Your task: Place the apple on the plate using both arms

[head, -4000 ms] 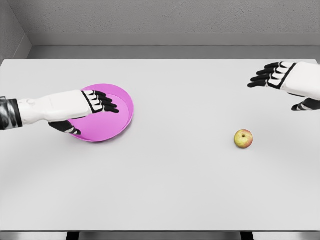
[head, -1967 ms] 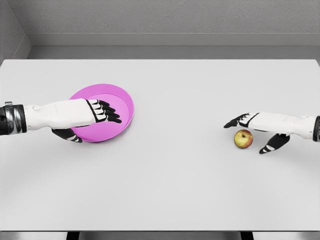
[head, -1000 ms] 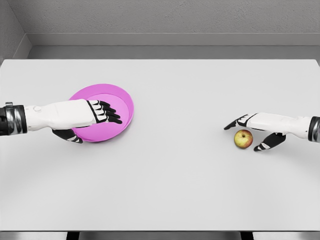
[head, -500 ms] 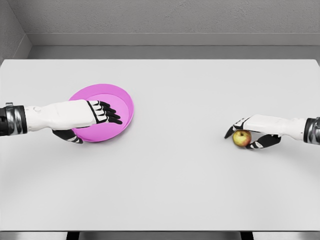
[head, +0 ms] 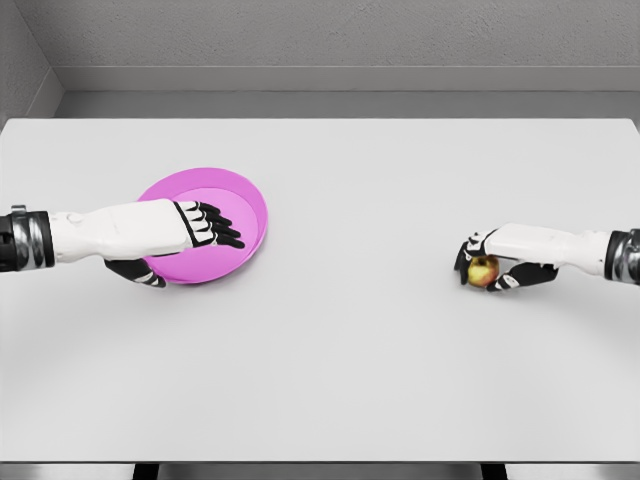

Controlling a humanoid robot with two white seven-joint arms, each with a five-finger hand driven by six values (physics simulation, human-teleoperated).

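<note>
The yellow-red apple (head: 483, 270) is at the right of the table, and my right hand (head: 487, 262) is shut on it, fingers curled over its top and thumb under its near side. It looks slightly raised off the table. The pink plate (head: 236, 198) lies at the left. My left hand (head: 178, 242) is open over the plate's near-left rim, with fingers (head: 213, 225) stretched flat over the inside and the thumb below the rim.
The white table (head: 330, 350) spreads wide between plate and apple. A grey wall runs behind its far edge, and the front edge is near the bottom of the view.
My right hand has closed around the apple and drawn it slightly up and to the left. The left hand and the plate have not moved.
</note>
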